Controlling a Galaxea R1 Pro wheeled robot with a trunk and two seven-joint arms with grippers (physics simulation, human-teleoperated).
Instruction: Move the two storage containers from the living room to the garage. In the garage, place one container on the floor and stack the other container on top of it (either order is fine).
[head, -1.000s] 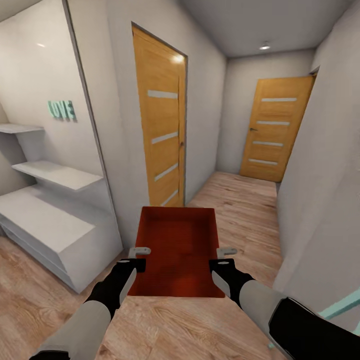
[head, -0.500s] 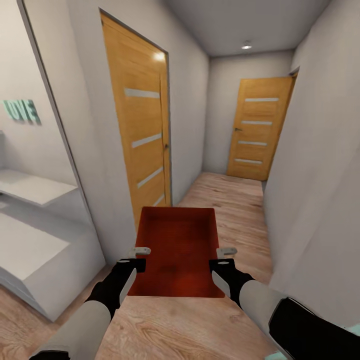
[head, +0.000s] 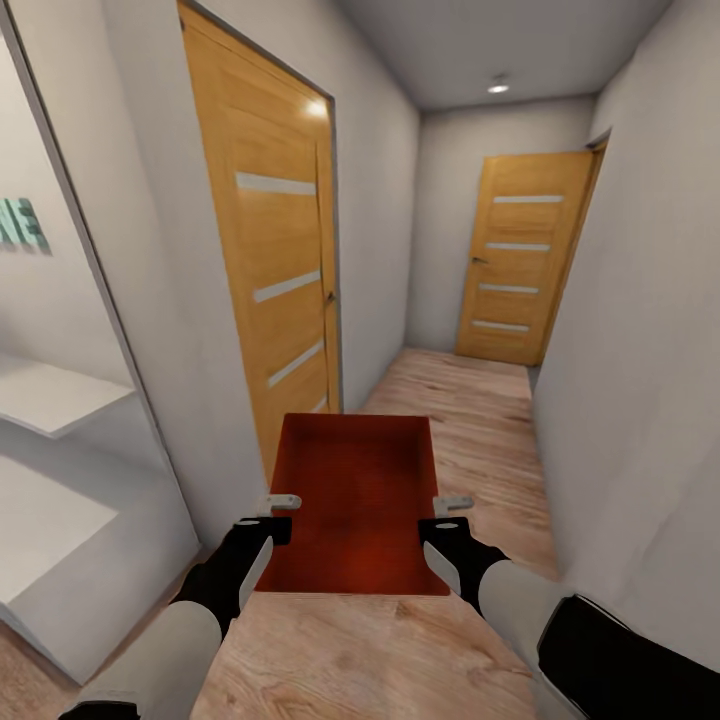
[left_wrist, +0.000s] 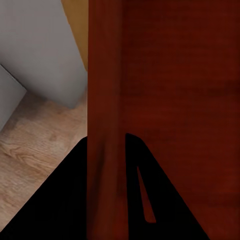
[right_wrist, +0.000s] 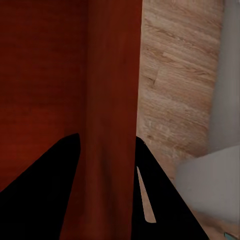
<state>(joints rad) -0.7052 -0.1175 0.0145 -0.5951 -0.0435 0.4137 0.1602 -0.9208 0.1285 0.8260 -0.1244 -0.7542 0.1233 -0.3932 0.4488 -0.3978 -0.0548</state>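
An orange-red open-top storage container (head: 355, 500) hangs in front of me above light wood planks, carried between both arms. My left gripper (head: 280, 506) is shut on its left wall (left_wrist: 105, 125), which runs between the dark fingers (left_wrist: 65, 200) in the left wrist view. My right gripper (head: 452, 508) is shut on the right wall (right_wrist: 112, 115), clamped between its fingers (right_wrist: 160, 205). The bin looks empty. The second container, the garage and its concrete floor are out of view.
I am in a narrow white hallway with a wood plank floor (head: 480, 420). A slatted wooden door (head: 265, 280) is close on the left, another (head: 520, 258) closes the far end. White shelving (head: 50, 480) stands at the left. A white wall (head: 640, 350) runs close on the right.
The whole view has shifted: the shelving and left door slid leftward and nearer, so I have moved into the hallway. The container and both grippers keep their places in the picture.
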